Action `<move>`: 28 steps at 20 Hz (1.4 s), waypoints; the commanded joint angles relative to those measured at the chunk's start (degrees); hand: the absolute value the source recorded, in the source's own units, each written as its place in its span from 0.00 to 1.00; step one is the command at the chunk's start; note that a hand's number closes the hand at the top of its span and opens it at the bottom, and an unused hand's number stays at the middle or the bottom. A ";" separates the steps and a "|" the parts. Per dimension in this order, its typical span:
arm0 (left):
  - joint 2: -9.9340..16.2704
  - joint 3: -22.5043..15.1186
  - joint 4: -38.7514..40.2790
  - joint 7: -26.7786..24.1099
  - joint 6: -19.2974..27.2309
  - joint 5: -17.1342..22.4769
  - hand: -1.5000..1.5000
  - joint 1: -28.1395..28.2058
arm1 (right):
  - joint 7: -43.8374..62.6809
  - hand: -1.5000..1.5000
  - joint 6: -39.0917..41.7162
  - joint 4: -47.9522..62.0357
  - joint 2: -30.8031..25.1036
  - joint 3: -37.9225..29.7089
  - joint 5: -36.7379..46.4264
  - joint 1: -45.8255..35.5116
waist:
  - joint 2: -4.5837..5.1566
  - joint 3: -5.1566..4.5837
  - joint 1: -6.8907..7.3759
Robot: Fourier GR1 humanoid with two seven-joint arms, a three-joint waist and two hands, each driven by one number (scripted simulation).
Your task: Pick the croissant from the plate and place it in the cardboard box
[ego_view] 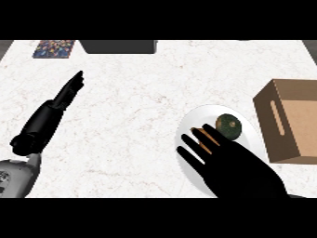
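Observation:
A white plate (201, 117) lies right of centre on the marble counter. On it rests a brown croissant (203, 135), mostly hidden under my right hand (240, 174), whose straight fingers are spread over the plate's lower half. A dark green round fruit (228, 125) sits on the plate just right of the fingertips. The open cardboard box (301, 122), with a slot handle in its left wall, stands right beside the plate. My left hand (70, 90) is stretched out flat at the left, far from the plate, holding nothing.
A dark grey block (117, 46) stands at the counter's far edge. A colourful patterned square (54, 48) lies at the far left. Bare marble spans the middle between the two arms.

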 commanded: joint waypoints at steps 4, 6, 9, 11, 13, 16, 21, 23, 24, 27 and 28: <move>-2.00 2.80 5.66 -1.73 -2.29 -1.63 0.50 -3.30 | 0.41 0.00 0.27 7.32 5.74 2.64 6.46 1.65 | 0.23 0.05 -0.04; -1.49 3.29 2.27 -1.16 -3.28 -1.59 0.50 -0.74 | 4.07 0.00 -0.09 4.14 6.81 6.06 10.86 4.75 | 0.12 0.05 -0.03; -1.85 3.89 1.00 -0.84 -4.04 -2.15 0.50 -0.38 | 4.87 0.00 0.33 4.24 8.56 7.31 14.53 4.10 | 0.11 0.05 -0.01; -0.16 5.97 0.99 -1.81 -6.13 -1.47 0.50 0.49 | 0.42 0.00 -6.95 6.76 5.70 8.45 17.57 7.66 | 0.14 0.07 0.03; -1.53 5.53 -4.58 1.05 -5.88 -1.53 0.50 3.40 | -1.11 0.00 -3.73 5.90 6.26 4.21 17.26 5.45 | 0.07 0.06 0.18; -2.29 6.60 -1.66 2.17 -7.43 -2.20 0.50 -0.25 | -3.39 0.00 -4.35 7.81 6.56 4.81 19.73 6.64 | 0.11 0.06 -0.01; -2.69 8.09 0.40 0.29 -8.45 -3.32 0.50 -0.59 | -6.84 0.00 -6.25 16.32 7.80 3.30 24.10 3.22 | 0.15 0.05 0.05; -6.77 5.17 1.43 -0.31 -3.90 -7.67 0.50 -1.12 | -6.62 0.00 -10.80 15.07 5.48 6.01 26.77 8.68 | 0.15 0.06 -0.24; -4.70 6.62 -3.43 1.58 -7.65 -5.03 0.50 2.16 | -8.64 0.00 -8.00 17.41 8.00 1.88 26.04 4.21 | 0.11 0.06 0.16; -6.09 8.07 0.80 0.84 -8.03 -5.22 0.50 -0.42 | -11.31 0.00 -12.42 19.62 7.94 2.78 28.63 7.35 | 0.14 0.06 -0.06; -7.46 5.98 1.33 -2.23 -5.53 -9.03 0.50 1.20 | -11.88 0.00 -12.72 24.48 10.91 1.93 28.31 5.08 | 0.18 0.05 0.08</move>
